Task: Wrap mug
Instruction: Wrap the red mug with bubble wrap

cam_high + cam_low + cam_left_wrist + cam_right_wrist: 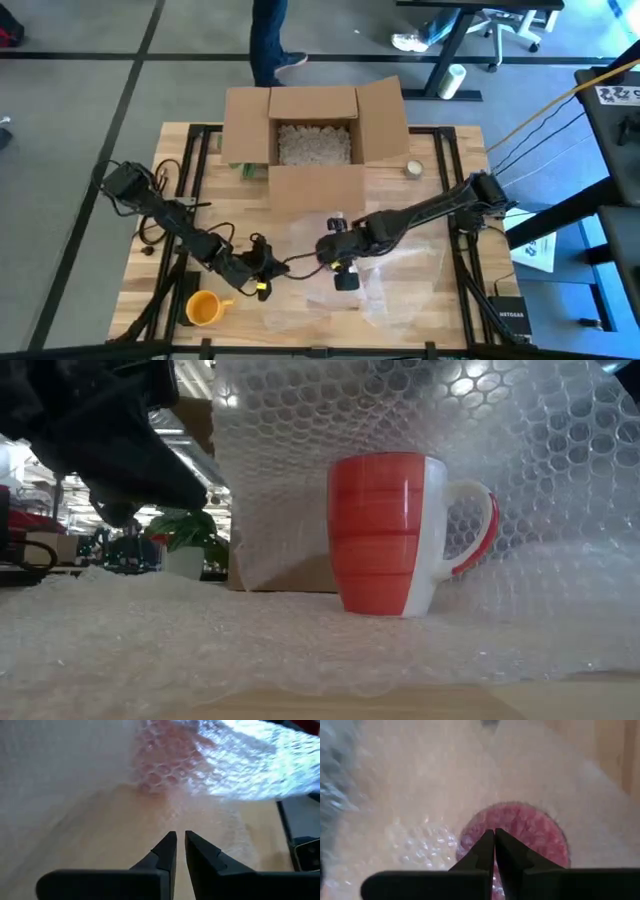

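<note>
A red and white mug (385, 535) stands upright on a sheet of clear bubble wrap (420, 410), which rises behind it and arches over it. My right gripper (494, 832) hangs shut above the mug's mouth (530, 827), which shows red through the wrap. In the high view this gripper (340, 262) is at the table's middle, over the wrap (390, 275). My left gripper (180, 836) is shut well above the table, over the left part of the wrap, pointing at the mug (165, 765). Nothing shows between its fingers. My right gripper has nothing between its two fingers, pointing down over the mug. The wrap stands lifted over the mug, and its lower part (300, 650) lies on the table under the mug.
A yellow mug (203, 308) lies near the front left edge, close to my left arm. An open cardboard box (315, 140) with pale filling stands at the far middle. A tape roll (413, 170) lies to its right. Cables run along the left side.
</note>
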